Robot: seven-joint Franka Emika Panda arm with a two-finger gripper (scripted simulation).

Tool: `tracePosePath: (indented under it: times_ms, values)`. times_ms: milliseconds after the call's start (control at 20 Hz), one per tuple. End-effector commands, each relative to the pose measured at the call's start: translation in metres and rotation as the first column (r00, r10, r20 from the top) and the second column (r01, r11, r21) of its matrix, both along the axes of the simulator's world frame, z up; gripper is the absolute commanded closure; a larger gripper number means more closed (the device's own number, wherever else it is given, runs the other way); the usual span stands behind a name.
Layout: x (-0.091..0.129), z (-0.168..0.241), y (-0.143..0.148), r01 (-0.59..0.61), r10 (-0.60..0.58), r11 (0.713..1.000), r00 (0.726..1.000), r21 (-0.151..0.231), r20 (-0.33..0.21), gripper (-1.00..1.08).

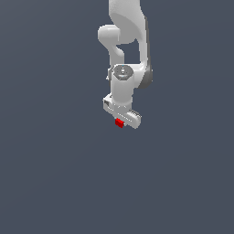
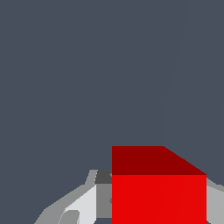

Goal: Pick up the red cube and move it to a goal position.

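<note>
we see the gripper point(image 1: 121, 122) clamped on the red cube point(image 1: 119, 123), which sits between its fingers point(image 2: 83, 205) just below the palm; no goal marker is visible.

Flat, matte slate-grey surface point(image 1: 50, 173) fills both views, left to right, near to far; plain, uniform, unmarked.

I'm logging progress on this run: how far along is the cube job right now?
Partly done: the red cube sits between the end effector fingers, as the wrist view shows close up. In hand: carrying it. Whether it is lifted is unclear. Left: delivering it; no goal marker shows in either view.
</note>
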State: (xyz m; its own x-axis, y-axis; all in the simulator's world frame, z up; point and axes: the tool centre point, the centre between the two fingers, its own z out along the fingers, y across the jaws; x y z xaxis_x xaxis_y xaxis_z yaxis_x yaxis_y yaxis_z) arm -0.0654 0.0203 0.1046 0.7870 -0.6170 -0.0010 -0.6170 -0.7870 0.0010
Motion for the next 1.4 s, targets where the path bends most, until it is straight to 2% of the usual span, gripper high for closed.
tracePosePath:
  times_ms: [0, 850, 1350]
  values:
    - [0.003, 0.025, 0.005, 0.000, 0.000, 1.000, 1.000, -0.001, 0.001, 1.08]
    - [0.025, 0.202, 0.040, 0.001, -0.001, 1.000, 1.000, -0.002, 0.001, 1.08]
    - [0.036, 0.263, 0.054, 0.000, 0.000, 1.000, 1.000, 0.000, 0.001, 1.08]
